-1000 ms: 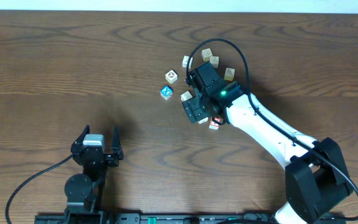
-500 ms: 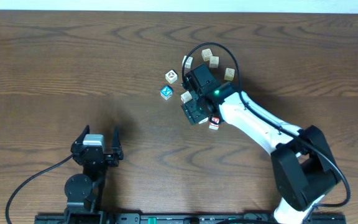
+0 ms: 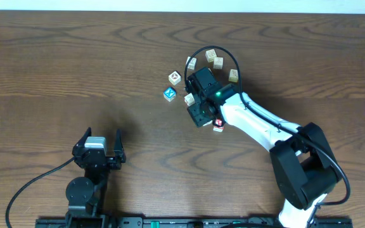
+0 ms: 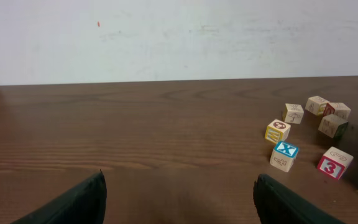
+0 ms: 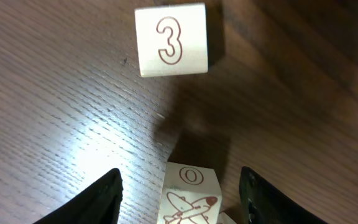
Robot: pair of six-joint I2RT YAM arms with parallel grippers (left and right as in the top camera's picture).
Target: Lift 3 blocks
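Blocks (image 3: 189,98) are spread in a loose cluster toward the far side of the tabletop (image 3: 75,57), and none appears to be lifted yet. In the overhead view a red-faced block (image 3: 218,125) is seen just beside the right arm (image 3: 258,123), and a blue-faced cube (image 3: 168,94) sits a little apart on the other side.

In the right wrist view a pale O block (image 5: 190,193), with an aeroplane on its top face, is framed between the fingers of the right gripper (image 5: 180,186). That gripper is held partly open, with a gap visible on each side of the block, so nothing is gripped. A pale 3 block (image 5: 170,40) lies ahead of it, apart. The left gripper (image 4: 179,202) is held wide and empty, well apart from the cluster.

The pale O block seems to sit slightly off-centre between the fingers. One finger may therefore touch first, and the block could be pushed or twisted instead of clamped. If it is caught on its edges, a small smooth cube could be squeezed out. A pale corner at the bottom edge of that view cannot be identified. If it is another block, it could be pinched along or knocked aside.
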